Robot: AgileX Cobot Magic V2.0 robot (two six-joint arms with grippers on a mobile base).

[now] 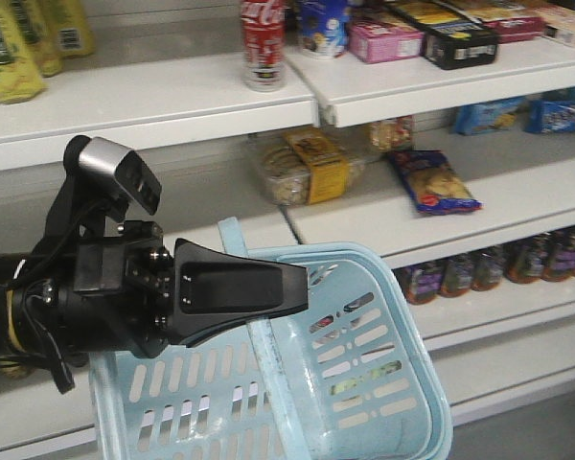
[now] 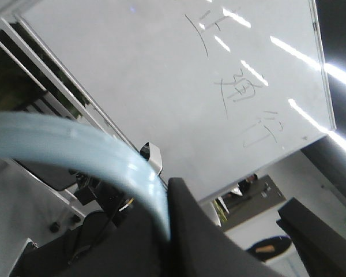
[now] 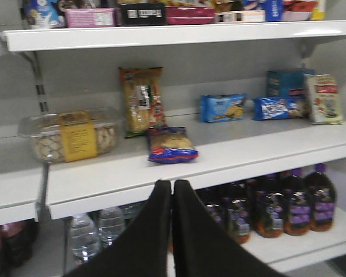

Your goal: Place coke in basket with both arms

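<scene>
Exterior front-facing: coke (image 1: 264, 43) stands on shelf (image 1: 172, 96), above the basket (image 1: 364, 254).

A clear tub of biscuits (image 3: 69, 138) (yellow label) sits on the middle shelf (image 3: 230, 157). A blue-and-red snack bag (image 3: 172, 145) lies near its front edge. Dark purple-labelled bottles (image 3: 288, 205) line the shelf below (image 3: 311, 243).

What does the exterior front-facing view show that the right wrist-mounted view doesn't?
Only the front view shows the red coke on the top shelf, the light blue basket, and the left gripper by its handle. Only the right wrist view shows the right gripper, shut, and water bottles on the bottom shelf. Both show the clear snack tub and the blue-and-red bag on the middle shelf.
</scene>
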